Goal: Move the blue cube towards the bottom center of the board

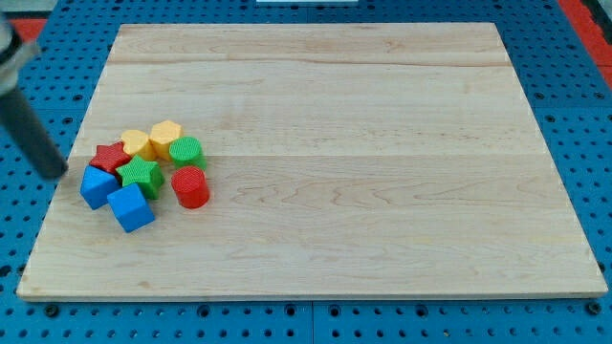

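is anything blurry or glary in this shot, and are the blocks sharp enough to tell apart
In the camera view the rod is motion-smeared at the view's left edge, my tip soft, left of the cluster. The blue cube, red cylinder and green star are sharp, with short soft shadows. The board is evenly lit, no glare.

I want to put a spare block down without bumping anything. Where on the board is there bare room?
Everything to the view's right of the red cylinder is bare wooden board, as is the strip along the view's top. It is crowded at the view's left: the blue cube sits in a tight cluster, with my tip just left of it.
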